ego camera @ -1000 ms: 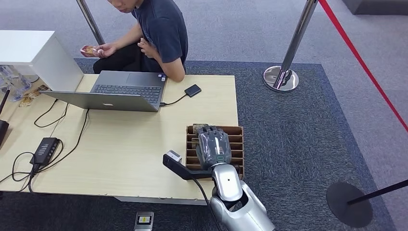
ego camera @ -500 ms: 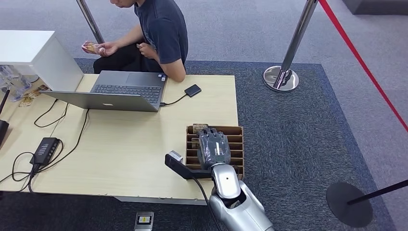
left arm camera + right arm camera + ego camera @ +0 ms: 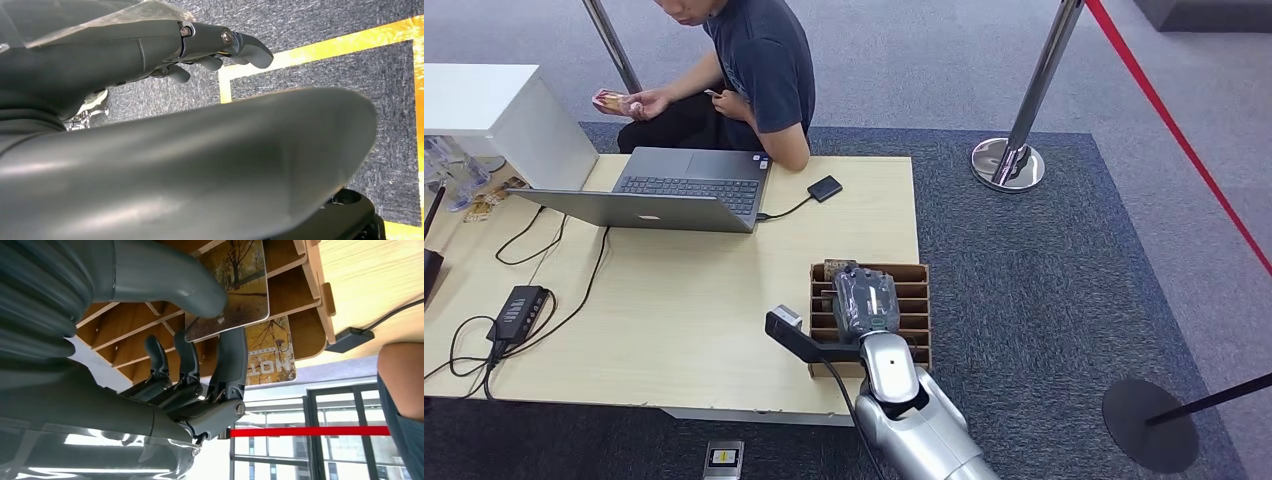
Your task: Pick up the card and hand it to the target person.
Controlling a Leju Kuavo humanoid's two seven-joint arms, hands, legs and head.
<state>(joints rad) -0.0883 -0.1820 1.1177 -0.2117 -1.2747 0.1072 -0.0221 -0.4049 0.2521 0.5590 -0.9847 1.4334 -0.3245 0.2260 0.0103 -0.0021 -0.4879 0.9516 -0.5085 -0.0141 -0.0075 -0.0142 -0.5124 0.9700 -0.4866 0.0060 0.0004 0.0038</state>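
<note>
Our right hand's fingers [image 3: 230,365] and thumb are closed on either face of a card [image 3: 232,285] with an autumn-tree print, pinching its edge in the right wrist view; the other fingers curl in beside the pinching one. The card is still standing in a slot of the wooden card rack [image 3: 916,300], so the grip is set from above, where the slot walls leave only the card's top edge free to take. A second card [image 3: 267,357] with the same sort of print stands two slots away, just beside our fingers, and we judge a clean upward pull is needed so that it is not dragged along.

In the head view our right hand [image 3: 865,298] sits over the rack's left side, with the silver forearm coming in from below. The rack lies near the right edge of the counter [image 3: 704,300], within easy reach of that arm.

Our left hand [image 3: 220,47] hangs beside the body over the carpet, fingers loosely apart and holding nothing.

Across the counter, beyond the open laptop [image 3: 664,190], sits the person [image 3: 744,70], looking down at something small in their hands. We judge the lift has not yet begun.
</note>
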